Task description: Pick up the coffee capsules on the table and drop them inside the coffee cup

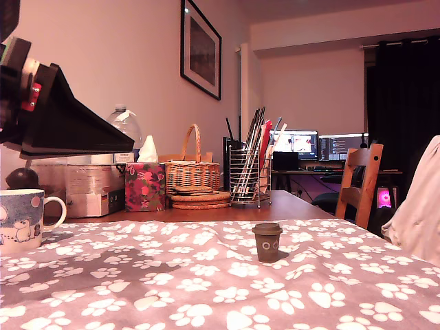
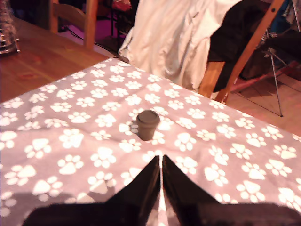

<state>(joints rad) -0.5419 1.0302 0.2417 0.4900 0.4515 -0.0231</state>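
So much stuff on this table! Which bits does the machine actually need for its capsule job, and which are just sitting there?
Needed:
- dark capsule, standing on the paw-print cloth
- white mug, at the exterior view's left
- gripper, jaws nearly together, holding nothing

Just sitting there:
- wire utensil holder
- wicker basket
- floral tissue box
- water bottle
- wooden chair

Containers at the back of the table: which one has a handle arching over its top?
The wicker basket, standing between the floral tissue box and the wire utensil holder in the exterior view; neither of those has a handle.
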